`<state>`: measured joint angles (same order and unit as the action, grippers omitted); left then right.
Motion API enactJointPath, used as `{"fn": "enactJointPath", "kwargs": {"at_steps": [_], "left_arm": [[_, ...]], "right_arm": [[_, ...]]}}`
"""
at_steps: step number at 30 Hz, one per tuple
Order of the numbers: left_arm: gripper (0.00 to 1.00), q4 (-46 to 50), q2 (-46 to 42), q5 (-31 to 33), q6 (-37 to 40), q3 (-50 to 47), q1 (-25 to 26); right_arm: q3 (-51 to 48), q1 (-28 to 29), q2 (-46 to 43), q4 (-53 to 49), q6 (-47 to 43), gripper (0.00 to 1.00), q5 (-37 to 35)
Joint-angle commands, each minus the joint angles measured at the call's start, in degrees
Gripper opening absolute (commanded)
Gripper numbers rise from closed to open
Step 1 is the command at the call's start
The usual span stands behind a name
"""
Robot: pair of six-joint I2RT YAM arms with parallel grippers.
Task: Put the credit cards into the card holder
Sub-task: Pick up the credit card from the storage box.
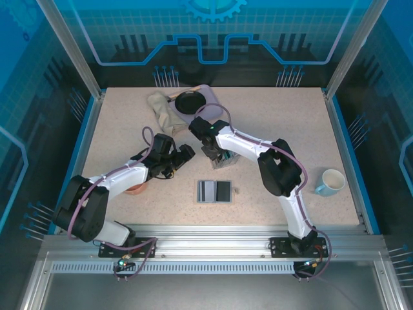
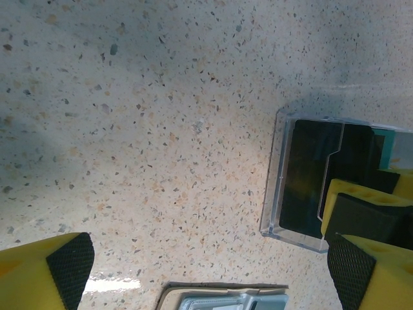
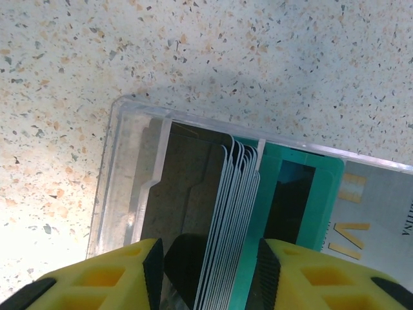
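Because the credit cards [image 3: 226,213] stand upright in a clear tray [image 3: 119,168], the right gripper [image 3: 206,268] straddles them, not yet pinching (left gripper [image 2: 210,268] gapes empty); the card holder [image 1: 215,191] lies open by the table's [image 1: 129,116] near edge

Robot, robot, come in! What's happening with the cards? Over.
Left gripper open, hovering. Right gripper open, straddling cards in tray. Card holder lies open. Nothing blocking it.

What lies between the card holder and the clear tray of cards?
Only bare speckled table: nothing sits in the gap between the card holder and the clear tray. The top view shows it, and so does the left wrist view.
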<state>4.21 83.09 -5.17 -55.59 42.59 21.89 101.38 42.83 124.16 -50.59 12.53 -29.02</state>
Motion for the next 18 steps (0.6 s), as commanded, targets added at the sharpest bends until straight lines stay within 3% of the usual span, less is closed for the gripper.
{"fn": "enactJointPath", "kwargs": {"at_steps": [1, 18], "left_arm": [[0.97, 0.27, -0.64, -0.2, -0.49, -0.68, -0.44], [0.97, 0.25, -0.06, -0.64, -0.57, -0.46, -0.44]], "right_arm": [[0.63, 0.6, -1.73, -1.97, -0.31, 0.43, -1.58], [-0.87, 0.65, -2.91, -1.39, -0.41, 0.31, -2.65]]}}
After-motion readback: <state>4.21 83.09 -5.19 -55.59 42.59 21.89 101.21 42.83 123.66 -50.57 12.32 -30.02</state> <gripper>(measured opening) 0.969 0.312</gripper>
